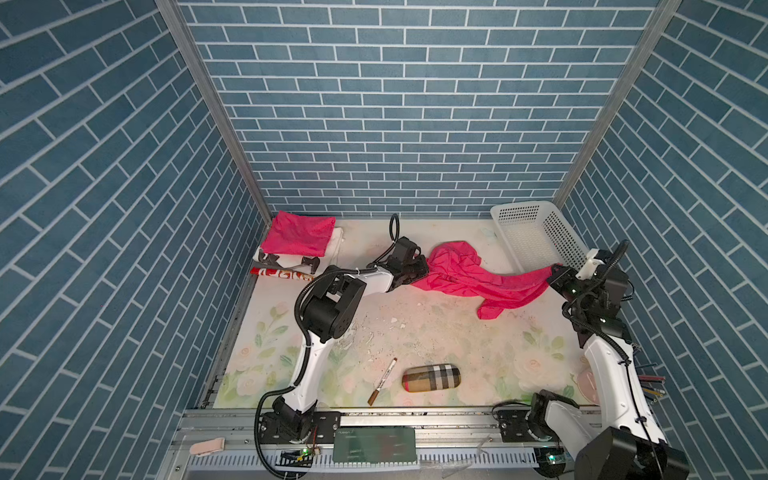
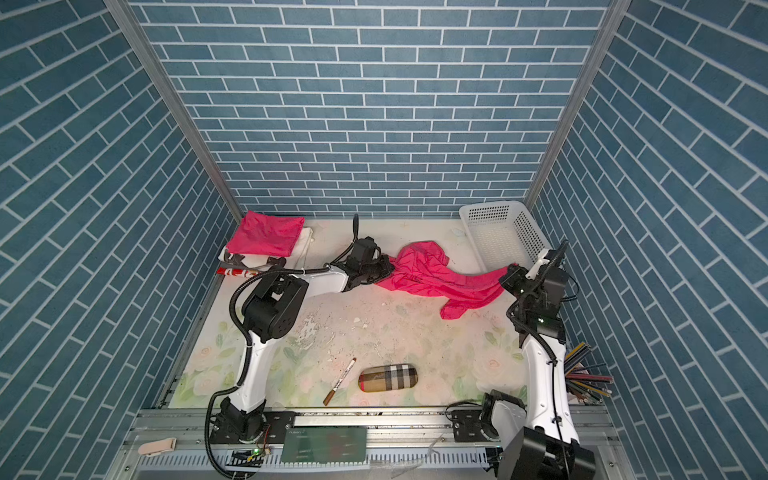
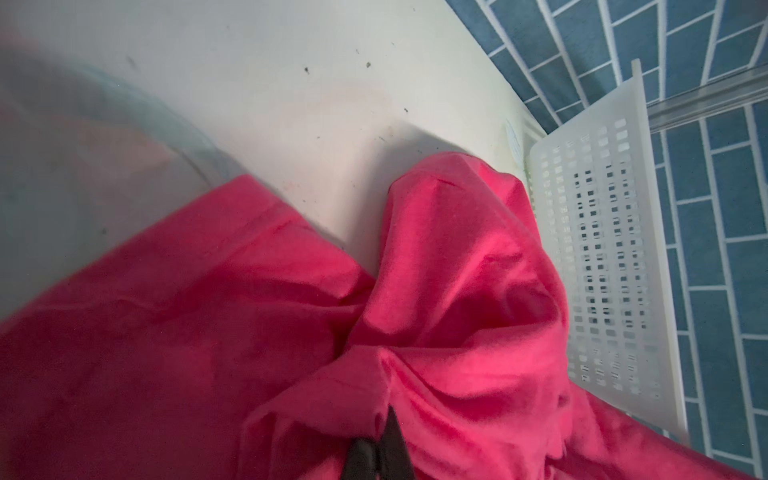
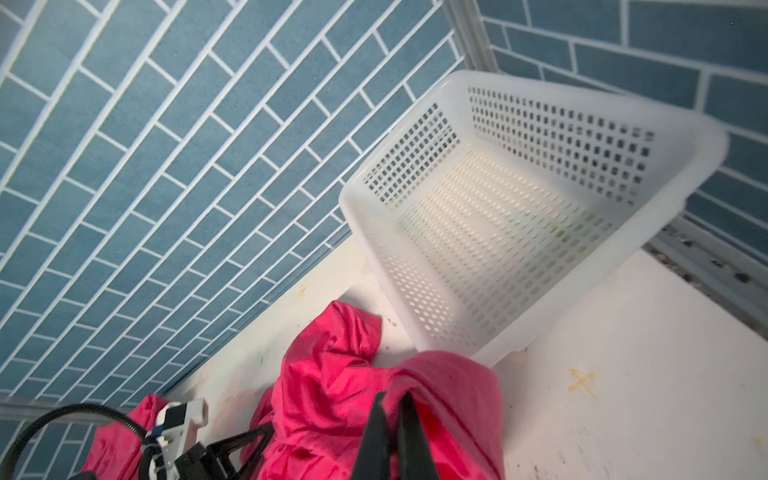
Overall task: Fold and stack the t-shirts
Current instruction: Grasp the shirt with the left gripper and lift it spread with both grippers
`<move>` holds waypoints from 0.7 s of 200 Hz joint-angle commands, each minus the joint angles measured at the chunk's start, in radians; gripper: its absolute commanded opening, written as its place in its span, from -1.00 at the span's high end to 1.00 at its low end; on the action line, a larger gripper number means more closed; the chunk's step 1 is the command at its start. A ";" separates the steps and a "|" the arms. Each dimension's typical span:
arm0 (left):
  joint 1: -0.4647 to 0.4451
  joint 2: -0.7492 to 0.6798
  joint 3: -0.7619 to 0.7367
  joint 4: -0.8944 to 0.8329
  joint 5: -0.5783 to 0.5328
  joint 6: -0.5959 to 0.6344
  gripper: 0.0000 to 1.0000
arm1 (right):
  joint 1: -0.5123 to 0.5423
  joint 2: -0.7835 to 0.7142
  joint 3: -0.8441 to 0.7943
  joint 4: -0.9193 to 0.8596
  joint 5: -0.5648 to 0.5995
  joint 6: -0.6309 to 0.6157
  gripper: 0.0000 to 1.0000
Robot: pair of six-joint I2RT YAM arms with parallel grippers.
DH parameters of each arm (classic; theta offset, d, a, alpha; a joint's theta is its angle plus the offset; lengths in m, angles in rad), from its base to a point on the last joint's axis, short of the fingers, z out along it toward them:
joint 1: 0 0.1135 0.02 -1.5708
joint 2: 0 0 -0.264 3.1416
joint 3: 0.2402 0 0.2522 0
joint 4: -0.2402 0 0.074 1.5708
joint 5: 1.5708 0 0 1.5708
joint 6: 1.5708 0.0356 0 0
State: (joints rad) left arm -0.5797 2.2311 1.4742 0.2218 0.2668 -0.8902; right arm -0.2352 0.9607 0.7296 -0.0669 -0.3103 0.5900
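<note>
Only up close, left fingers [image 3: 395, 444] and right fingers [image 4: 415, 440] plainly clamped on the crumpled t-shirt [image 1: 453, 278].

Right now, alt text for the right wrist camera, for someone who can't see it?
The right pincer is shut on a pink t-shirt over a pale table; beyond sits an empty white perforated basket by blue brick walls.

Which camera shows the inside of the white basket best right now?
The right wrist view: the white basket fills much of the frame, with rim, walls and floor visible. Both top views show it small, in the far right corner. The left wrist view catches only one perforated wall.
</note>
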 commanded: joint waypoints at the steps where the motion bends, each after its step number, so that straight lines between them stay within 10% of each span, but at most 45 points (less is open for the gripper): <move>1: 0.027 -0.105 0.039 -0.004 -0.049 0.059 1.00 | 0.072 0.044 0.067 0.005 0.001 -0.062 1.00; 140: 0.333 -0.733 0.341 -0.539 -0.332 0.397 1.00 | 0.191 0.218 0.591 0.043 -0.156 -0.038 1.00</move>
State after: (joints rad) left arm -0.2726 1.5608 1.8042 -0.2451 0.0170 -0.5362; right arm -0.0425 1.1763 1.2644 -0.0555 -0.4225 0.5274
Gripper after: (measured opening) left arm 0.058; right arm 0.056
